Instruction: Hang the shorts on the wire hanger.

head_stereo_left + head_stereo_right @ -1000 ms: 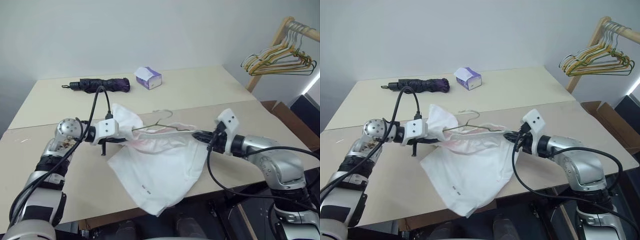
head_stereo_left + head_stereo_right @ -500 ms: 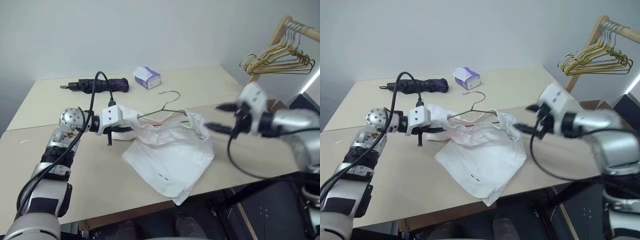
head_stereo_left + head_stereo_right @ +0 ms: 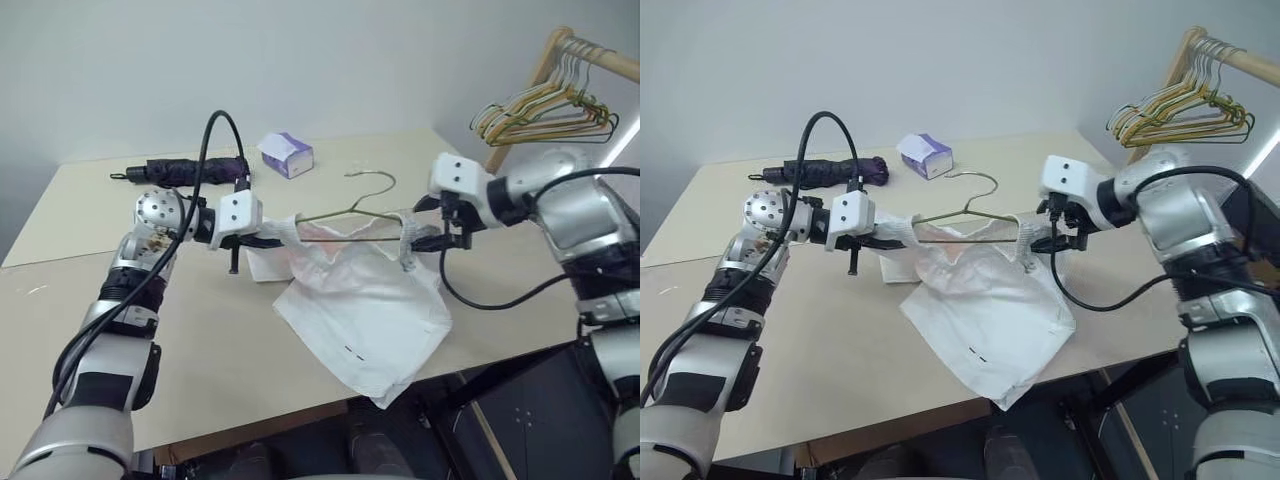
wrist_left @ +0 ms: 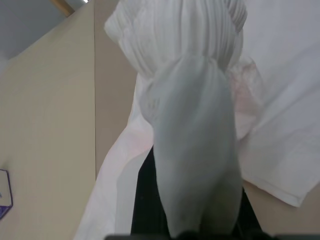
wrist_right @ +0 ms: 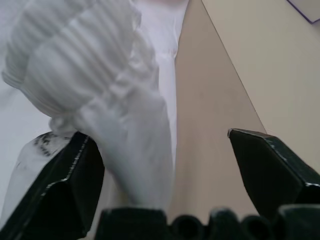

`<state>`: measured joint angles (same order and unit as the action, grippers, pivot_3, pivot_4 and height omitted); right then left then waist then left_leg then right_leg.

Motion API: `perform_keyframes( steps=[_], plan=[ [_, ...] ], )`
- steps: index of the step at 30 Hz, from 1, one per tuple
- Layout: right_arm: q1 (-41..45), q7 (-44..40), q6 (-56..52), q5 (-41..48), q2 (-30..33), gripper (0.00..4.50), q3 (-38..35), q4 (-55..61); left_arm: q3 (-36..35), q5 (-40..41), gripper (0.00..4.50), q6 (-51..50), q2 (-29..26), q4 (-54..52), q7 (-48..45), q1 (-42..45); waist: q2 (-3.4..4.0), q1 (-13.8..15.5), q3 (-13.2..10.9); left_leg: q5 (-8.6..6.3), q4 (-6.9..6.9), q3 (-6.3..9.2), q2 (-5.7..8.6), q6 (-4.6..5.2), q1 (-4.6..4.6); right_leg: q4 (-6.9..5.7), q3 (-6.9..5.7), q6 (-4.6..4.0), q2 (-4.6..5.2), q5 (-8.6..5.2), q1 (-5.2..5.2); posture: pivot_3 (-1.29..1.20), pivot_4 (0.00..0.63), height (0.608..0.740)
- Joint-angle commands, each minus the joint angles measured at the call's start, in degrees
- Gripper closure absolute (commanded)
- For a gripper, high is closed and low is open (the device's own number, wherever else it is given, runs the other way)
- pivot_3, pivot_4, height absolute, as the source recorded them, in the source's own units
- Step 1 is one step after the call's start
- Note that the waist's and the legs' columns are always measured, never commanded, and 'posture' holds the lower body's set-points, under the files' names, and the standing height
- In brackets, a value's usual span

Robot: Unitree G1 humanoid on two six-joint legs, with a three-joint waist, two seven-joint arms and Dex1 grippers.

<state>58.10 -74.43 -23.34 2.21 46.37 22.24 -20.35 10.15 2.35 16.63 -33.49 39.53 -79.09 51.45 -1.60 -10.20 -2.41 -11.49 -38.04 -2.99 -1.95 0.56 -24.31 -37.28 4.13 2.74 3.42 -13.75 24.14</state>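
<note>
Two claws are stretching the white cloth shorts (image 3: 365,300) along the thin grey wire hanger (image 3: 350,210): left claw (image 3: 272,236) clenching the waistband, right claw (image 5: 165,185) spread wide, cloth resting between its fingers.

Plain pale wall (image 3: 300,50), beige tables (image 3: 200,330), wooden rack (image 3: 545,60) w/ bunched hangers (image 3: 540,112) at right

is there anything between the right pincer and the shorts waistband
Nothing visible does. The right pincer stands open with the gathered waistband of the shorts already bunched between its fingers, against one of them. The left pincer is shut on the waistband's other end, beside the wire hanger.
</note>
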Motion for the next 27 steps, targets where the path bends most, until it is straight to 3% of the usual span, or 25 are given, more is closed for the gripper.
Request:
perform_keyframes(
  steps=[1, 10, 14, 21, 27],
  plan=[
    [2.0, -1.9, 2.0, -2.3, -0.6, 1.33, 0.2, -1.4, -1.2, 1.4, 4.5, 1.1, -0.2, -1.3, -0.4, 2.1, 0.0, 0.0, 0.0, 0.0, 0.0, 0.02, 0.01, 0.0, 0.0, 0.0, 0.0, 0.0, 0.01, 0.0, -0.01, -0.11, 0.0, 0.74],
    [0.0, -3.9, 2.1, -4.2, -0.6, 4.47, -0.5, -0.5, -1.4, 1.4, 4.5, 1.4, -0.4, -0.8, -0.8, 2.6, 0.0, 0.2, 0.0, 0.0, -0.03, 0.03, 0.02, 0.0, 0.03, -0.14, -0.01, 0.01, 0.03, 0.0, 0.01, -0.11, 0.0, 0.74],
    [-0.4, -4.1, -1.0, -2.5, -1.1, 4.47, -2.3, 1.0, -1.3, 1.7, 4.5, 1.4, -0.4, -0.5, -2.0, 3.0, 0.0, 0.1, 0.0, 0.0, -0.06, 0.03, 0.03, 0.0, 0.06, -0.26, 0.0, 0.01, 0.03, 0.0, 0.01, -0.12, 0.0, 0.74],
    [-6.9, -3.7, -11.0, 2.4, 1.5, 4.5, -7.1, 9.7, -2.5, 3.0, 2.37, 2.4, -0.8, 1.4, -3.2, 2.9, 0.0, 0.1, 0.0, 0.0, -0.08, 0.07, 0.03, 0.0, 0.04, -0.27, -0.02, 0.01, 0.04, -0.01, 0.01, -0.12, 0.0, 0.74],
    [-22.5, 1.0, -24.5, 10.6, 4.3, 4.5, -16.8, 24.5, -9.3, 6.8, 0.34, -0.1, -2.2, 4.3, 4.1, 4.9, -0.01, 0.7, 0.0, -0.01, -0.17, 0.17, 0.02, -0.01, -0.01, -0.28, -0.1, 0.02, 0.04, -0.01, -0.01, -0.13, 0.0, 0.74]
  ],
)
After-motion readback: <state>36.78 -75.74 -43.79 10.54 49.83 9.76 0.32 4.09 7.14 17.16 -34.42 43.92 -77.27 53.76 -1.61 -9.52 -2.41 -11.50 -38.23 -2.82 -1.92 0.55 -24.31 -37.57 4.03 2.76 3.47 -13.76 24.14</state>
